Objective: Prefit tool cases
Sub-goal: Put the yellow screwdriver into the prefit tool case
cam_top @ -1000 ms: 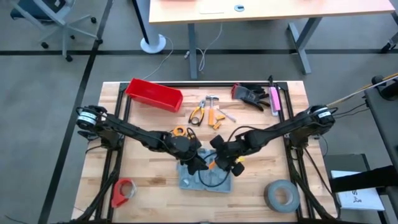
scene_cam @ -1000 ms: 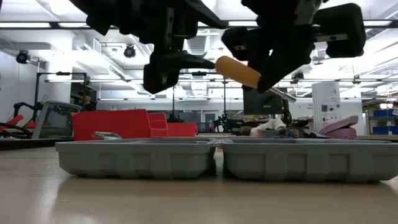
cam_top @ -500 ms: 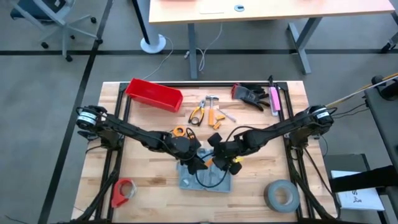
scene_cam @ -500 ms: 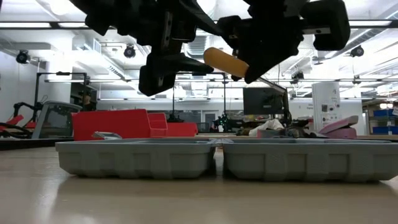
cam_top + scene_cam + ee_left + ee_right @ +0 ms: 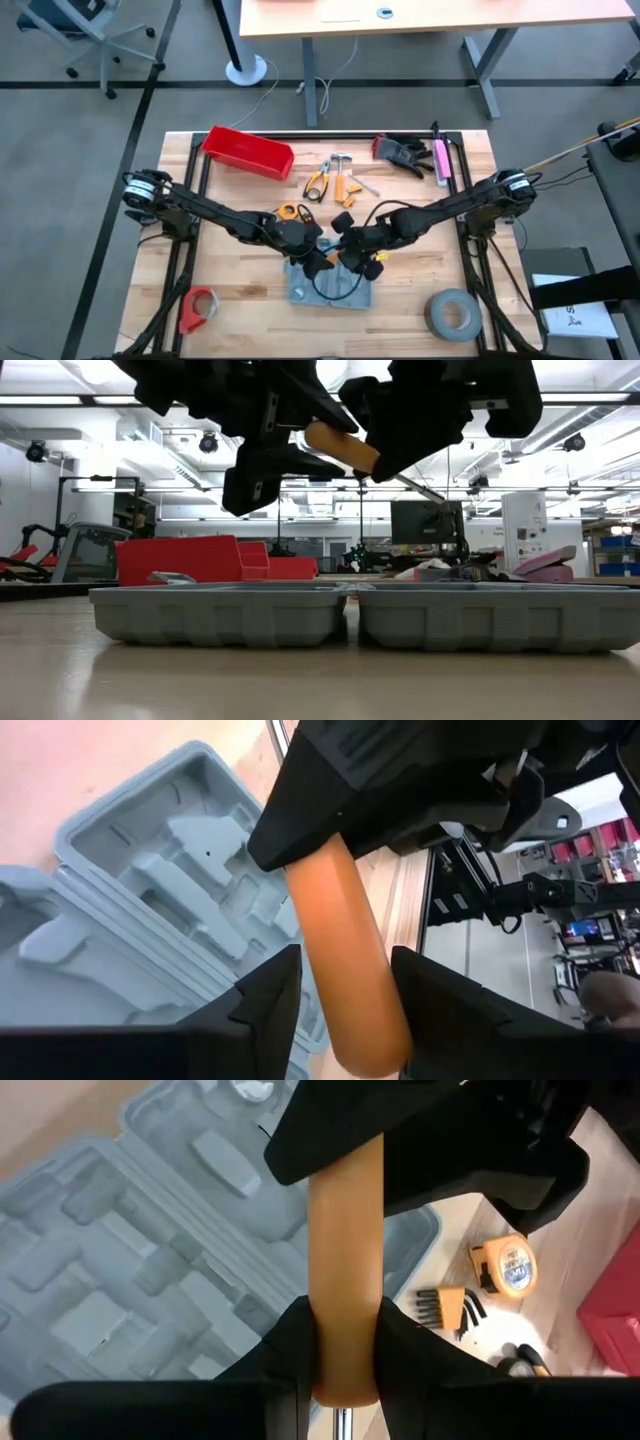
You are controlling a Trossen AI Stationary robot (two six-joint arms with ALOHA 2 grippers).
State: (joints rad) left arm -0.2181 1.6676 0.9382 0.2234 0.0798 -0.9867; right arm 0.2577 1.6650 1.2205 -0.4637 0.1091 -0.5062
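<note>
At the centre of the high view, the right gripper (image 5: 340, 1370) is clamped on the orange handle of a screwdriver (image 5: 345, 1250), its metal shaft trailing behind. The left gripper (image 5: 340, 995) faces it with fingers apart on either side of the handle's free end, not visibly pressing it, so this looks like a hand-over in mid-air. Directly beneath, the open grey-blue tool case (image 5: 330, 290) lies flat at the lower centre of the table, its moulded recesses (image 5: 190, 870) showing no tool. Pliers (image 5: 317, 183), a tape measure (image 5: 510, 1268) and hex keys (image 5: 445, 1302) wait loose on the table above it, so most fitting remains.
</note>
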